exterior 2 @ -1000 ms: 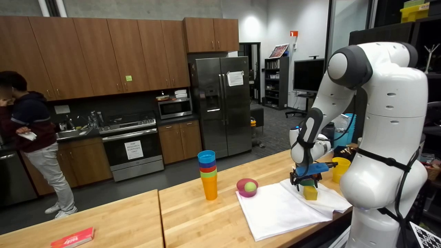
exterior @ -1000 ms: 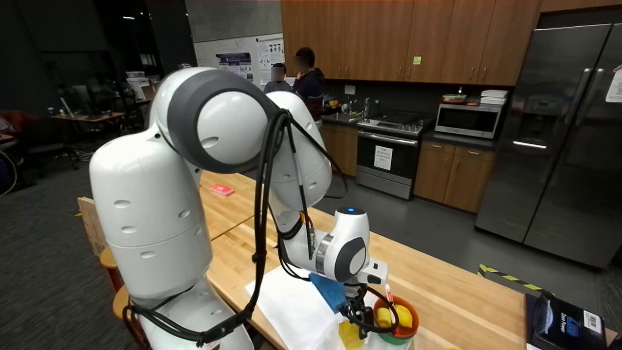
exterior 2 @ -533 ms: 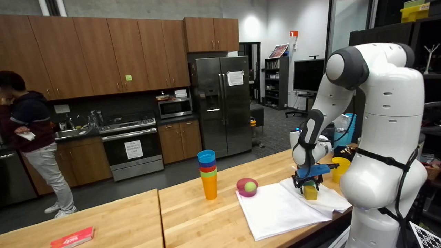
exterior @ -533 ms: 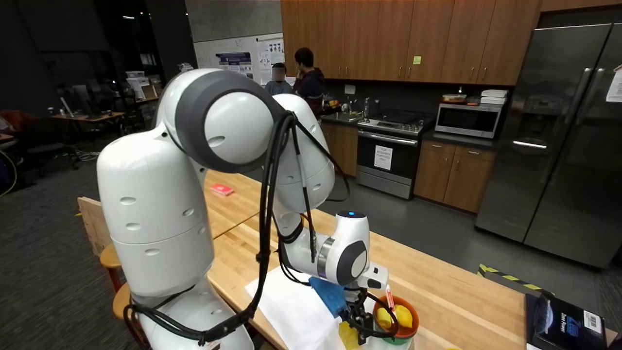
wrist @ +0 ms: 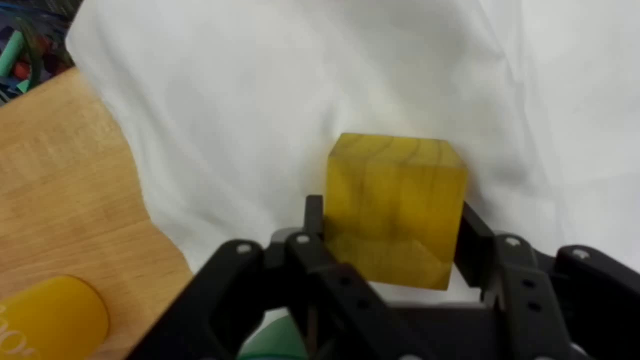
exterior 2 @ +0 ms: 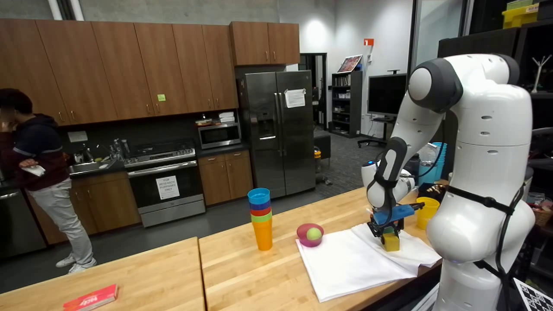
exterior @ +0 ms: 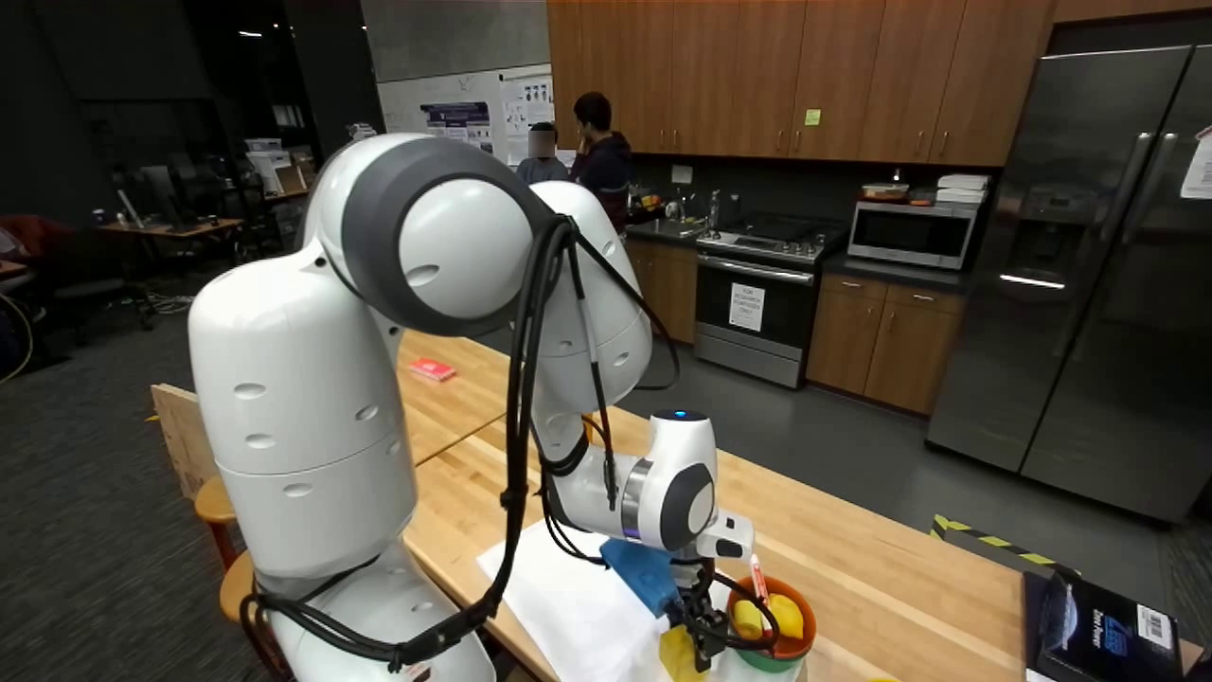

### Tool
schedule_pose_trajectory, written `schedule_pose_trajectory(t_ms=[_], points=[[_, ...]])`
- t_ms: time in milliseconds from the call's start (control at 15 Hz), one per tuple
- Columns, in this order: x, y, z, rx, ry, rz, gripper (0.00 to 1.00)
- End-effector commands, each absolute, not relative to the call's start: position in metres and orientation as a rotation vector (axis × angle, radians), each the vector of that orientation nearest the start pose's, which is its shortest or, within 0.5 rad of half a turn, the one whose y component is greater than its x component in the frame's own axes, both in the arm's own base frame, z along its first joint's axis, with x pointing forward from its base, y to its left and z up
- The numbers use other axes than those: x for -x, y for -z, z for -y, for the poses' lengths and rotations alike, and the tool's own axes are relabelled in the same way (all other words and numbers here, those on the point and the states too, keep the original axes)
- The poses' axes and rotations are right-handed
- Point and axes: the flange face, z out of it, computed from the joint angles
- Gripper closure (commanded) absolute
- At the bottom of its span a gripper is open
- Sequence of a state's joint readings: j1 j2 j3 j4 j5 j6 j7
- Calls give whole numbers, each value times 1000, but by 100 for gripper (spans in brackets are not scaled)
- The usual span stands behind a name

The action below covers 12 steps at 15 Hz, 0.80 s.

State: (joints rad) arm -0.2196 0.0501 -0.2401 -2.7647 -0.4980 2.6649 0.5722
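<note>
In an exterior view, a mid-left sheet (exterior 2: pixel 167 187) on the oven (exterior 2: pixel 147 194) reads "FOR RESEARCH PURPOSES ONLY"; an upper-right wall sign (exterior 2: pixel 368 42) shows "1". In the wrist view, the yellow cup (wrist: pixel 57 317) bears cut-off lettering.

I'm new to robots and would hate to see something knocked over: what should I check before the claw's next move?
1. Claw around the yellow block: ok, fingers sit against both sides.
2. Grip firm enough: cannot tell, pictures don't show how hard it squeezes.
3. White cloth flat around the block: not ok, it is wrinkled.
4. Bowl well clear of the claw: not ok, it stands close by.
5. Black cable free of the bowl: cannot tell; it loops in front of it in an exterior view.
6. Cup stack out of the way: ok, it stands well apart.
</note>
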Motion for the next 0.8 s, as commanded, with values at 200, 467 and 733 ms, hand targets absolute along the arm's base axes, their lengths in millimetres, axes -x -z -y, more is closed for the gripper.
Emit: schedule_pose_trajectory(t_ms=[200,467,733], points=[[-348,-199,157,3267,-240,-812,65],[-359,-210,157,3267,-242,-730,65],[-370,-224,156,3264,-207,-678,65]])
